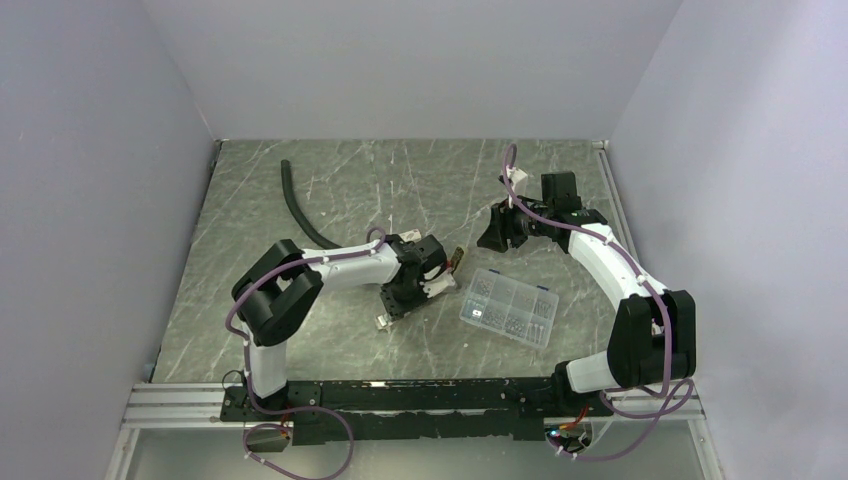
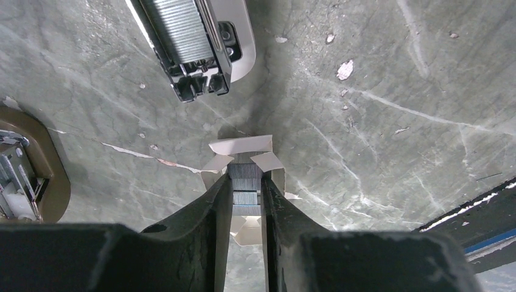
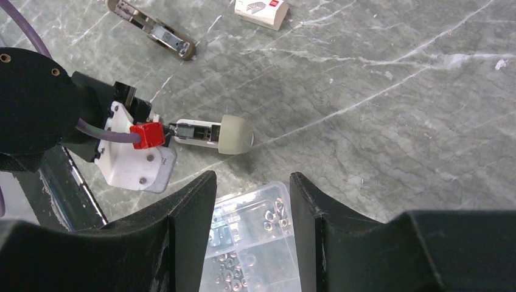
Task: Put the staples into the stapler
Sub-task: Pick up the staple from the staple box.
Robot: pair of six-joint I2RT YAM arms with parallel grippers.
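Stapler (image 3: 234, 135) lies on the marble table (image 2: 395, 152) right beside my left gripper (image 2: 246, 177), its channel end toward the tips and a ribbed silver strip (image 2: 179, 24) showing inside. I have that gripper narrowed onto the staples (image 2: 244, 191), fingers (image 2: 207, 213) against both long sides of the strip, which rests in its torn paper wrapper (image 2: 240, 145). My right gripper (image 3: 252, 179) hangs with jaws apart and nothing between them, behind the clear compartment box (image 1: 510, 305).

Shiny metal staples (image 2: 245, 179), matt marbled tabletop (image 2: 395, 176)
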